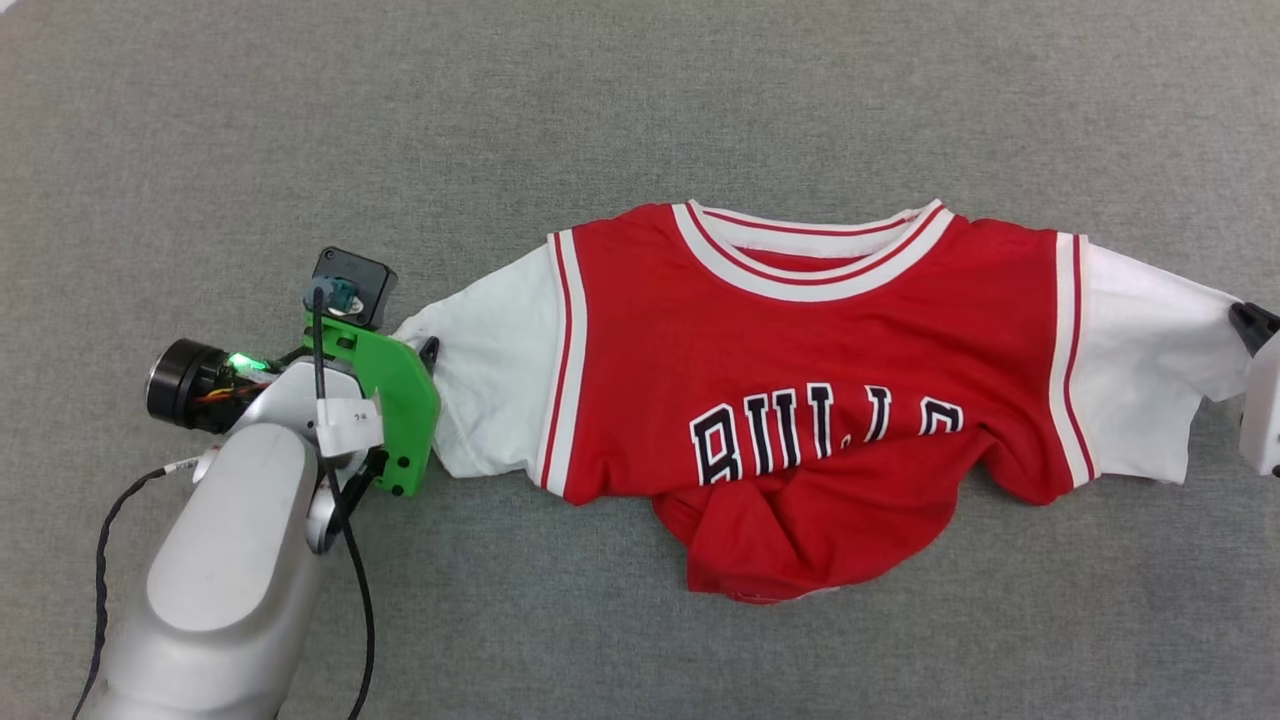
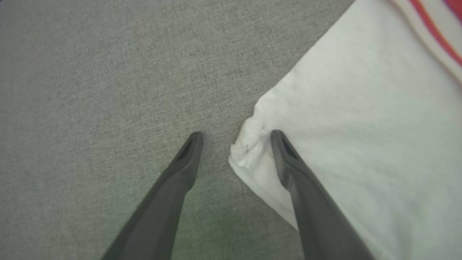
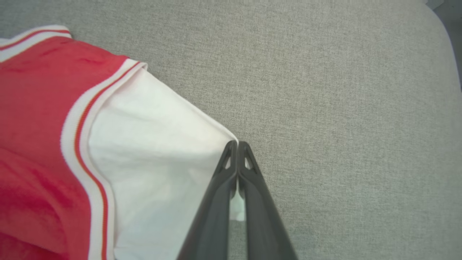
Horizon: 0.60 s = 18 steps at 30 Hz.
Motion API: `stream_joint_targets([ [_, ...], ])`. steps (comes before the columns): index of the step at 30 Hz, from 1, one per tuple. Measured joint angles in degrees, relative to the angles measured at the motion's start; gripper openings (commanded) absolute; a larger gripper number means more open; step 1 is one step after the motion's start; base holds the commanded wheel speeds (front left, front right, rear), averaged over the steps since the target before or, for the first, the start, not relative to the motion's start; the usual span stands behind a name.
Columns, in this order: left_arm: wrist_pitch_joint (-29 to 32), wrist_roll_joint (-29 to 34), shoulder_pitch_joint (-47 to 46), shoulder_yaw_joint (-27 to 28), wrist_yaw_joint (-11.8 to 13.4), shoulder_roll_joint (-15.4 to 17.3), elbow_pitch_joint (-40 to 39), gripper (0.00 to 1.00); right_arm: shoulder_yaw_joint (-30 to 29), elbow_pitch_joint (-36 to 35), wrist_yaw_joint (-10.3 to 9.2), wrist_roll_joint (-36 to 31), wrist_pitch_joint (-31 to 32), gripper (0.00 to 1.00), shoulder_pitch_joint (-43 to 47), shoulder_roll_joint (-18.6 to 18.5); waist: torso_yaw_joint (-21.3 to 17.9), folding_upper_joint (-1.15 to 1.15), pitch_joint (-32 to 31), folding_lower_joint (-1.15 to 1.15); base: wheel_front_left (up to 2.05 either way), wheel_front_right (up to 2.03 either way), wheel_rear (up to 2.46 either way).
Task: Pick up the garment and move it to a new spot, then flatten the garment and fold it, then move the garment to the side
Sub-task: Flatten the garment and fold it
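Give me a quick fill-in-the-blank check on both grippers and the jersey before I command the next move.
1. The left gripper is ____, its fingers straddling the corner of the left-hand sleeve.
2. The right gripper is ____ on the edge of the right-hand sleeve.
3. The garment lies on a ____ fabric surface.
4. The chest lettering is black, edged in ____.

Missing words: open; shut; grey; white.
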Motion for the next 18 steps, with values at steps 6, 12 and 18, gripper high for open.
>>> stream_joint_targets([
  [6, -1.02, -1.32, -0.87, -2.40, -0.51, -0.41, 1.47, 0.00, 0.76, -0.10, 0.00, 0.00, -0.38, 0.00, 0.01, -0.91, 0.32, 0.00, -1.01, 0.00, 0.00, 0.00, 0.00],
  [12, -8.03, -2.48, 1.35, -0.55, 1.59, -0.55, 2.10, 0.00, 1.82, 0.56, 0.00, 0.45, -2.93, 0.00, 0.01, -1.85, 0.65, 0.00, -3.77, 0.00, 0.00, 0.00, 0.00],
  [18, -11.98, -2.90, 2.91, 1.37, 2.94, 1.04, -2.92, 0.00, 1.66, 1.18, 0.00, 1.70, -4.97, 0.00, -0.01, -3.32, 0.80, 0.00, -8.06, 0.00, 0.00, 0.00, 0.00],
])
